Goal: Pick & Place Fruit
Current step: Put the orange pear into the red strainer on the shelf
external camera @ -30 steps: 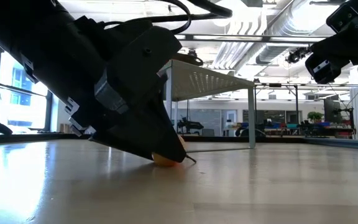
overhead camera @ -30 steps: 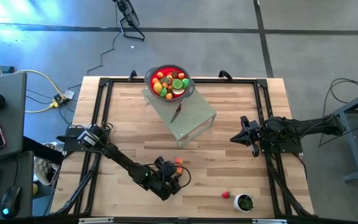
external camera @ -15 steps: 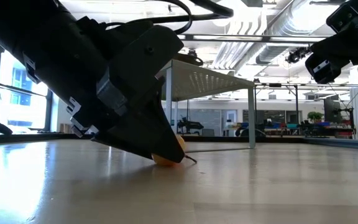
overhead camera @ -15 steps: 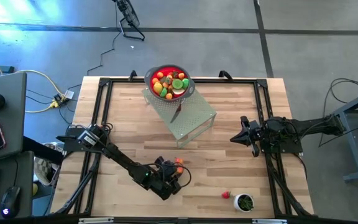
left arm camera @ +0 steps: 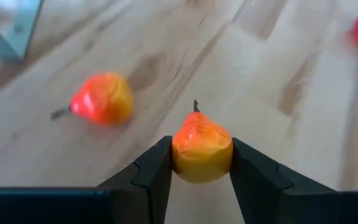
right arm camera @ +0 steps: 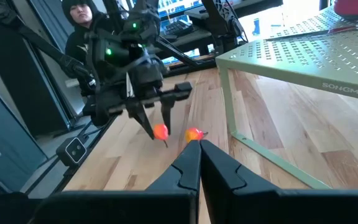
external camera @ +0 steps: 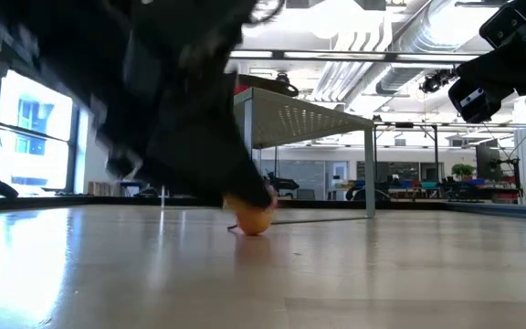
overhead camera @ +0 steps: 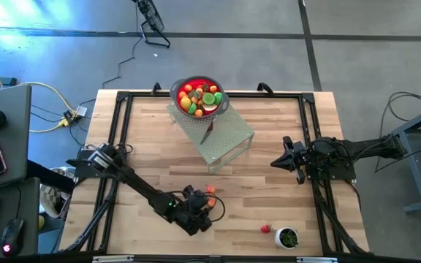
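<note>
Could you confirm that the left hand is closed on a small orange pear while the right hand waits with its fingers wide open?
Not quite: the right hand is shut, as the right wrist view shows. The left hand does grip the small orange toy pear.

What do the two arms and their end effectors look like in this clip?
Both arms are dark, jointed and slim. The left end effector has two black, angular fingers tapering to flat inner pads. The right end effector has matching black wedge-shaped fingers. Green indicator lights glow on the left arm's wrist housing, with dark cables looping above it.
</note>
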Tool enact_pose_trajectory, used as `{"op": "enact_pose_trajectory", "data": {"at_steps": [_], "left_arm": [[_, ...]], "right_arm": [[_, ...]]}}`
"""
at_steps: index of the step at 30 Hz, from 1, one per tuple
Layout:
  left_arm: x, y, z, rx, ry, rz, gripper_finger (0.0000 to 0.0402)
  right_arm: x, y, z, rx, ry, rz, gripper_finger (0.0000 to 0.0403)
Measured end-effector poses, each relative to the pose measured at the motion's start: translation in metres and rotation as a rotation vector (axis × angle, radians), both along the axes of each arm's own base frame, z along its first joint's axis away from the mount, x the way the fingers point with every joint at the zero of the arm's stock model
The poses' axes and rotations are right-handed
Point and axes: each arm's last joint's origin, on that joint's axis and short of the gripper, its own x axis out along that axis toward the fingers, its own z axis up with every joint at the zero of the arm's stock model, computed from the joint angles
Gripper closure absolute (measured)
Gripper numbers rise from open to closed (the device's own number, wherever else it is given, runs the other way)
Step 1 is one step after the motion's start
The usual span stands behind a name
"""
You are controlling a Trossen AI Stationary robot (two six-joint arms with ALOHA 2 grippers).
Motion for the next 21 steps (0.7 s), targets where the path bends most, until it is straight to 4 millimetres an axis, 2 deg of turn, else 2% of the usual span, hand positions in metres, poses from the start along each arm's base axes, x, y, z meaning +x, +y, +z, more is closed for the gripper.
{"op": "enact_pose_trajectory", "data": {"at_steps": [8,21], "left_arm": [[-0.004,0.003,0.040,0.009,-0.071,-0.049,0.0261],[-0.016,0.012,0.093,0.033,-0.184,-0.065,0.0261]], "right_arm": [[0.000,0.000,0.000,0.000,0.000,0.000,0.0401],[0.000,0.000,0.000,0.000,0.000,0.000,0.0401]]}}
